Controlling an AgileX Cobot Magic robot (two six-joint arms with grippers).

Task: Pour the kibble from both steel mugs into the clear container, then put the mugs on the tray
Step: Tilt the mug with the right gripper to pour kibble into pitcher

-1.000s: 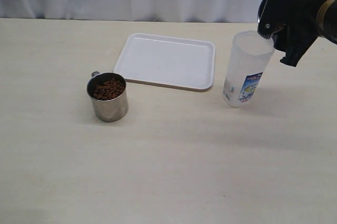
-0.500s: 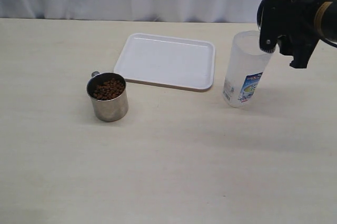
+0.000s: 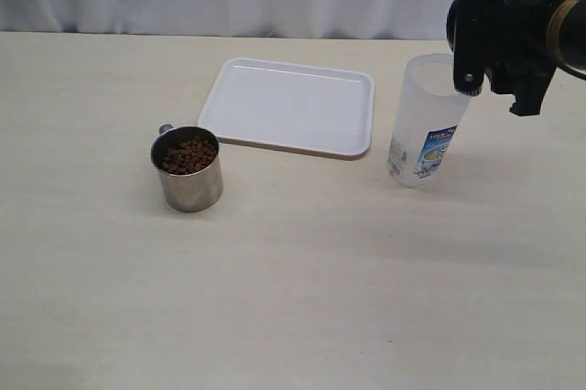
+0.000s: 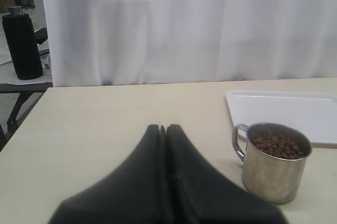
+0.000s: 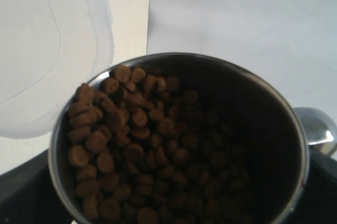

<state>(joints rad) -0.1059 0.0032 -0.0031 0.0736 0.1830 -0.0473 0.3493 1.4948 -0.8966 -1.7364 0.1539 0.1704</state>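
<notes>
Pouring needs the right pincer (image 3: 496, 65), clamped on the steel mug (image 5: 179, 140), to centre its lip over the clear container (image 3: 426, 124), tilting slowly; left pincer (image 4: 163, 129): closed, empty.

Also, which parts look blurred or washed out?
Left wrist view: the left gripper is a blurred dark mass, the standing mug sharp. Right wrist view: the clear container washes out pale, kibble in the held mug looks soft. Exterior view: even light, faint shadows.

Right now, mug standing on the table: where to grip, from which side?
Grip the steel mug on its round wall, from the side opposite its loop handle, which points back-left in the exterior view. It stands upright, kibble near the rim, so avoid the top.
</notes>
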